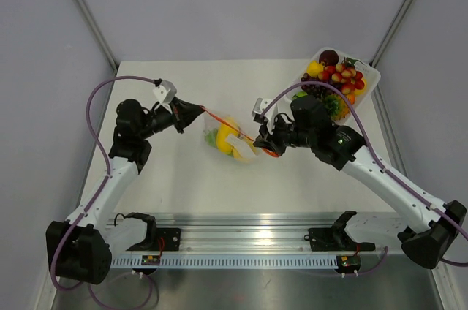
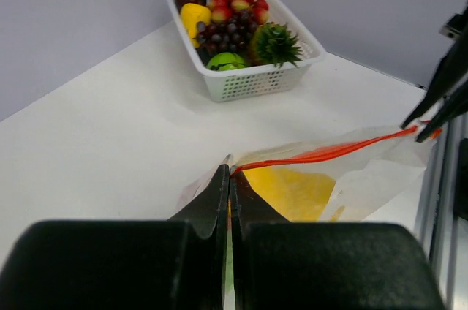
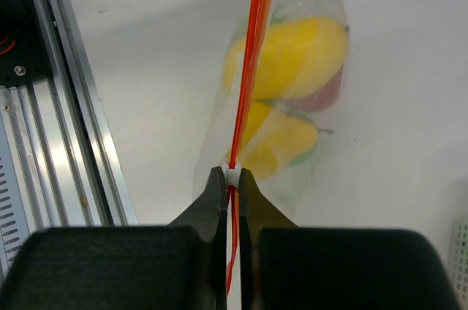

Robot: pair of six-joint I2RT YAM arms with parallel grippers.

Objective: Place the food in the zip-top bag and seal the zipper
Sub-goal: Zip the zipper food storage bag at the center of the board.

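The clear zip-top bag [image 1: 232,143] hangs stretched between my two grippers above the table. Yellow, red and green food [image 1: 228,131] sits inside it, seen as yellow fruit [image 3: 296,54] in the right wrist view. The orange-red zipper [image 1: 225,125] runs taut from one gripper to the other. My left gripper [image 1: 201,110] is shut on the bag's edge at the zipper's left end [image 2: 231,172]. At the other end, my right gripper [image 1: 269,150] is shut on the zipper's white slider [image 3: 232,175]. More food [image 1: 338,74] lies in the basket.
A white slotted basket [image 1: 371,76] of toy fruit stands at the table's back right corner. The metal rail [image 1: 241,240] with both arm bases runs along the near edge. Grey walls enclose the table on three sides.
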